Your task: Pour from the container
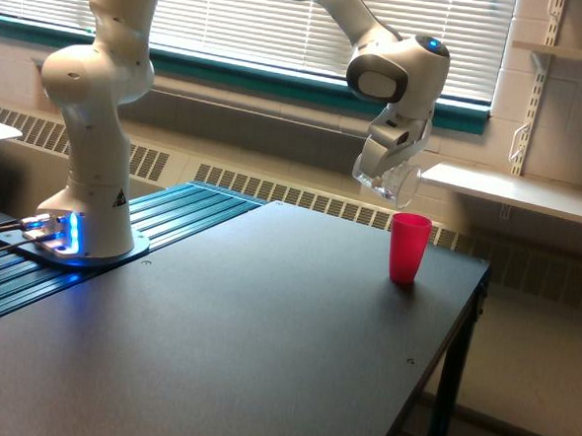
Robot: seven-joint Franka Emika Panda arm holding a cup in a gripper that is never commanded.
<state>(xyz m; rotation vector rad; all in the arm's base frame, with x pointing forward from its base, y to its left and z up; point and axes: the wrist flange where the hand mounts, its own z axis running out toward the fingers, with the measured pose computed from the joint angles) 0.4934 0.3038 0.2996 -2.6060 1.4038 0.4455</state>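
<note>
1. So, quick rundown: the gripper hangs over the far end of the black table, w/ its fingers clamped on the container, a small clear cup.
2. Container's tipped hard, mouth pointing down and toward the exterior view's right. It sits just above the pink cup and a bit to the exterior view's left of it, not touching.
3. Can't make out any contents in the clear cup at this res, and no stream visible either, so imo can't say if anything's left to pour.
4. Pink cup stands upright near the table's right edge, close to the corner. That's the bit that worries me.
5. Risk #1: the lip of the container doesn't look centred over the pink rim, so anything coming out could land on the table or skip off the edge to the floor.
6. Risk #2: if the arm drops lower to close the gap, the clear cup could clip the pink rim. Light cup, near the edge, probably tips or slides off.
7. Risk #3: clear liquid can come out in a rush at that tilt, so a fast wrist roll = splash.
8. Robot base is well apart at the exterior view's left, no issue there.
</note>
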